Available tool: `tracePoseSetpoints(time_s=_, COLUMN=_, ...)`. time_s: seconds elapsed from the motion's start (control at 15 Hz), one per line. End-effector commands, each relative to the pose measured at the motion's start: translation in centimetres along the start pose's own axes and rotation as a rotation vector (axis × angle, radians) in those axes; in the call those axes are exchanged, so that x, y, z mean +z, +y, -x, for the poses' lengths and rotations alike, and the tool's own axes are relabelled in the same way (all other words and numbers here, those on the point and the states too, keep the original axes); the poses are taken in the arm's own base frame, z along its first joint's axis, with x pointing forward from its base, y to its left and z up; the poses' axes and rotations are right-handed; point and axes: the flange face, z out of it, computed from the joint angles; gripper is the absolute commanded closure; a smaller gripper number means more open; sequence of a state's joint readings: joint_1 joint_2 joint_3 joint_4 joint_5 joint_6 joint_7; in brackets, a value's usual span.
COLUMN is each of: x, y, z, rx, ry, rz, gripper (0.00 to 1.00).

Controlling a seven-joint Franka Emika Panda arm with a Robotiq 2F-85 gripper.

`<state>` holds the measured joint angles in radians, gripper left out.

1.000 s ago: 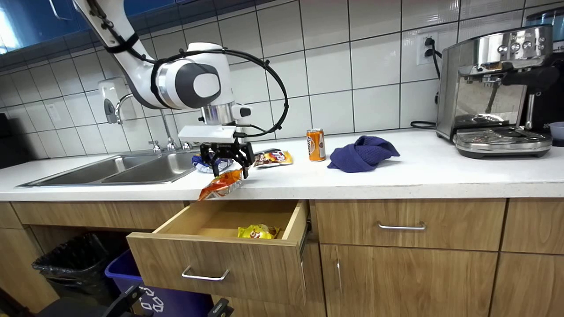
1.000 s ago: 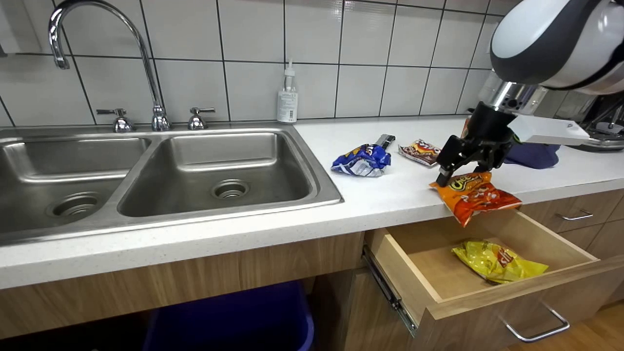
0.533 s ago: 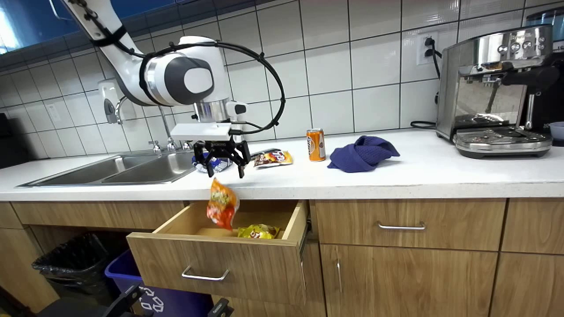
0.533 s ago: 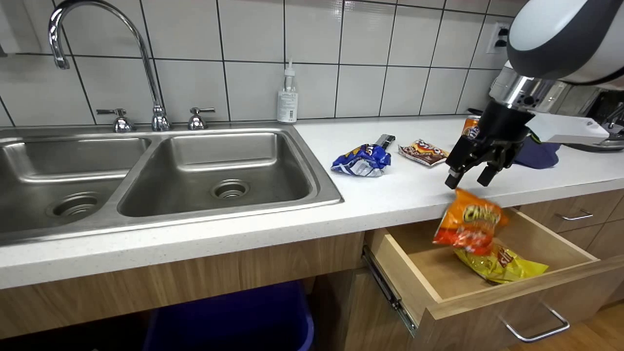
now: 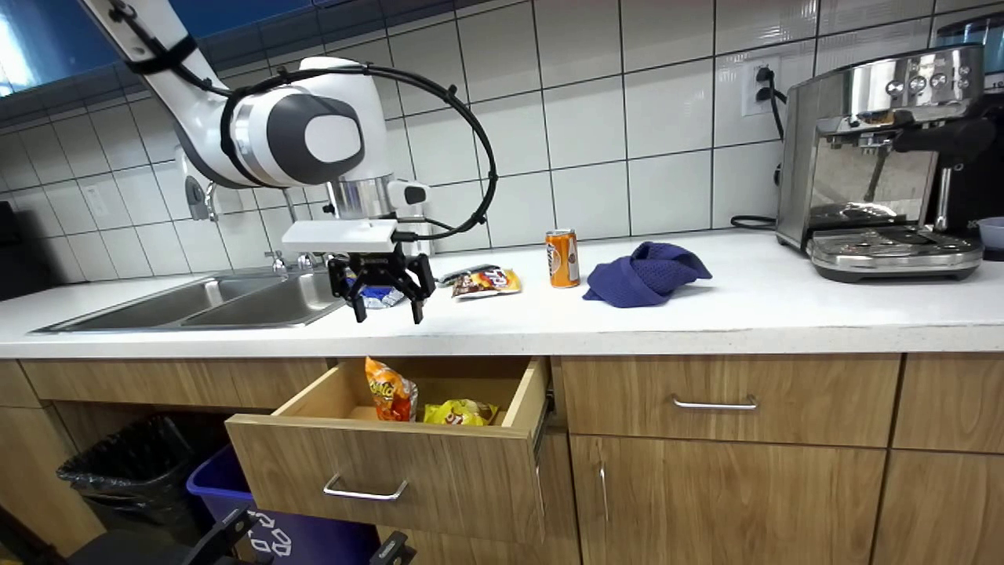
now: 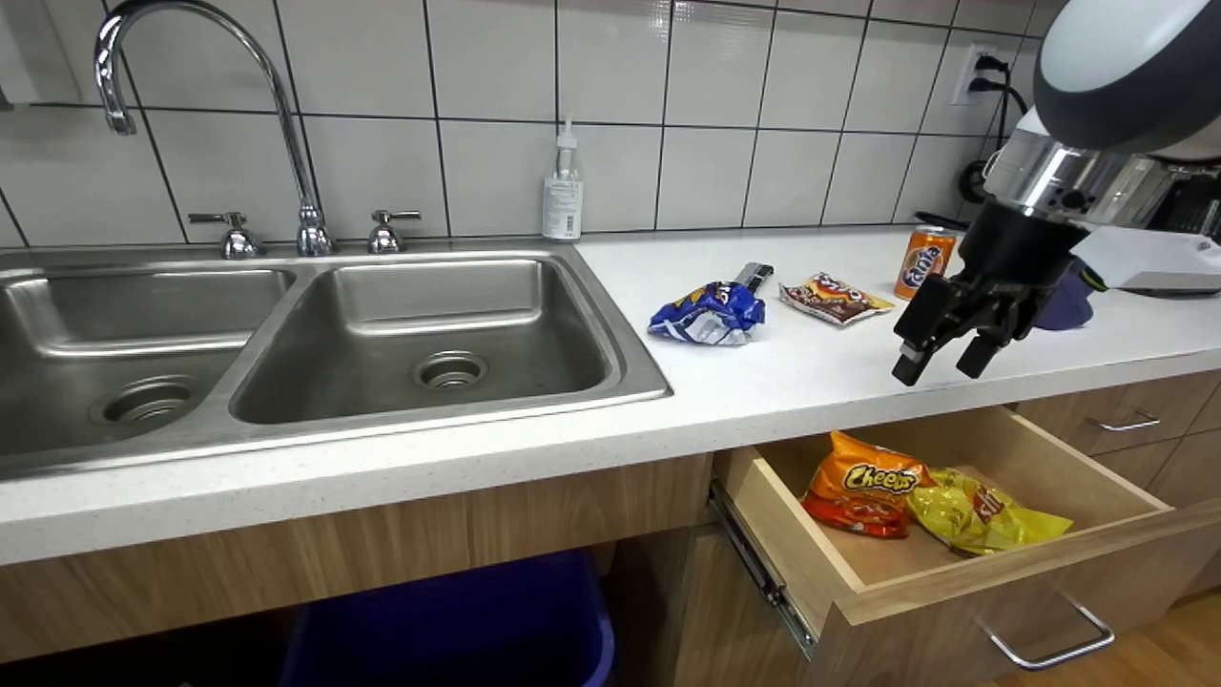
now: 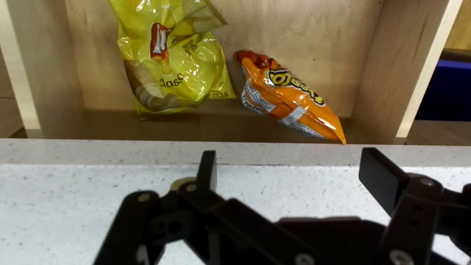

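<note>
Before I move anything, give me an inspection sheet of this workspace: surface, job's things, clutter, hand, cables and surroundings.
Surface: white countertop, drawer open below it.
Job's things: orange Cheetos bag and yellow snack bag, both inside the drawer.
Clutter: crumpled blue bag, brown snack bag, orange can and navy cloth on the countertop.
Hand: open, empty, above the countertop.
Cables: black cable looped beside the arm; plugs in the wall outlet.
Surroundings: double sink, coffee machine, blue bin.
</note>
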<state>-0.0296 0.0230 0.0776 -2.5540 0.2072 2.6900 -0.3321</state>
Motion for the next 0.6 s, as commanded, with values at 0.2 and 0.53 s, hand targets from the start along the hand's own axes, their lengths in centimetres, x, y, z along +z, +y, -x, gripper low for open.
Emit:
tracePoseSetpoints(time_s=0.2, x=-0.6, y=0.2, z=0.0, rx=0.008, ry=0.009, rz=0.002, gripper=0.0)
tracePoseSetpoints(time_s=0.53, x=-0.8, y=0.3, z=0.0, rx=0.013, ry=0.016, rz=0.003, gripper=0.0)
